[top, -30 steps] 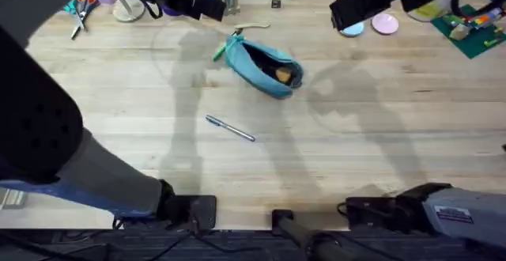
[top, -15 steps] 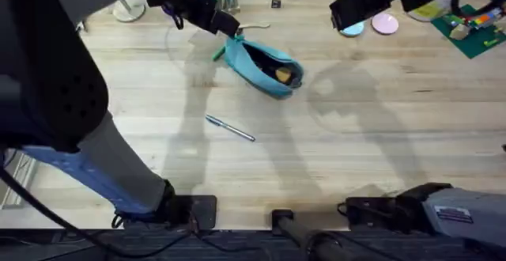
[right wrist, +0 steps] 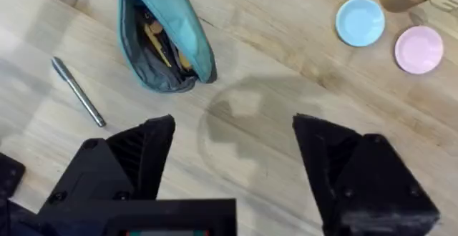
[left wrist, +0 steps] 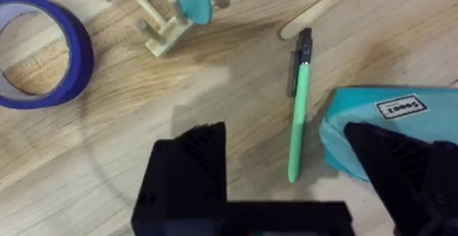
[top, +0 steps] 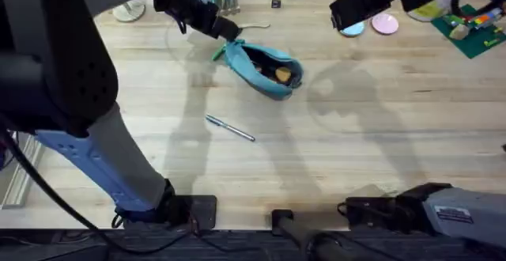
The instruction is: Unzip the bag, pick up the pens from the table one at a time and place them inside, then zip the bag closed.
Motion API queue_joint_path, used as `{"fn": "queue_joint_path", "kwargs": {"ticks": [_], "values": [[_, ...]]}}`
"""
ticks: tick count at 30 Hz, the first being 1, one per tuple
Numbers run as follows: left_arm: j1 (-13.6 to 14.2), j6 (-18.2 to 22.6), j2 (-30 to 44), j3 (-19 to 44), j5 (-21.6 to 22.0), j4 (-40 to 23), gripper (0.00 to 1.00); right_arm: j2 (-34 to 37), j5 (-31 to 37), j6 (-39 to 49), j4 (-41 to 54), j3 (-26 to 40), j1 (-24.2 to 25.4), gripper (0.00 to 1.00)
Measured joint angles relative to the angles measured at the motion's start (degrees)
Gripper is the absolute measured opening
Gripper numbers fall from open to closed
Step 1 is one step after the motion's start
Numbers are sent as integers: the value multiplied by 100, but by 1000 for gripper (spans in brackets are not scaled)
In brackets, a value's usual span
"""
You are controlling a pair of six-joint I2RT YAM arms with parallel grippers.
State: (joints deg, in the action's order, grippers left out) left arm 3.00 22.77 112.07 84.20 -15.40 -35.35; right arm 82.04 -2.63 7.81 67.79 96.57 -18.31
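Note:
The teal bag (top: 265, 66) lies unzipped at mid-table with yellowish items showing inside; the right wrist view looks down into the bag (right wrist: 164, 39). The green pen (left wrist: 299, 114) rests on the table against the bag's (left wrist: 390, 121) labelled end, and a sliver of the green pen (top: 218, 54) peeks out there. The silver pen (top: 230, 128) lies nearer the arms, also seen as the silver pen (right wrist: 79, 93). My left gripper (top: 224, 30) (left wrist: 293, 175) hovers open, straddling the green pen. My right gripper (top: 345, 14) (right wrist: 232, 157) hangs open, high and right of the bag.
A blue tape roll (left wrist: 43, 53), a wooden stand (left wrist: 154, 21) and a flat wooden stick (left wrist: 325, 7) sit just beyond the green pen. Blue (top: 353, 28) and pink (top: 385, 24) discs and a green toy-brick baseplate (top: 474, 28) lie at the back right.
My left arm has swung right and down toward the bag's left end, bringing its gripper over the green pen. The right arm, bag and silver pen have not moved.

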Motion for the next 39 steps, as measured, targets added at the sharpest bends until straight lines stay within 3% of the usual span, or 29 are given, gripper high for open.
{"fn": "queue_joint_path", "kwargs": {"ticks": [9,20,39], "values": [[66,-14,90,11,11,26,993,0,0,0,-2,0,0,998],[88,-356,381,70,-41,103,993,0,0,0,-9,0,0,998],[119,-1385,535,101,105,106,993,0,0,0,-11,0,0,998]]}}
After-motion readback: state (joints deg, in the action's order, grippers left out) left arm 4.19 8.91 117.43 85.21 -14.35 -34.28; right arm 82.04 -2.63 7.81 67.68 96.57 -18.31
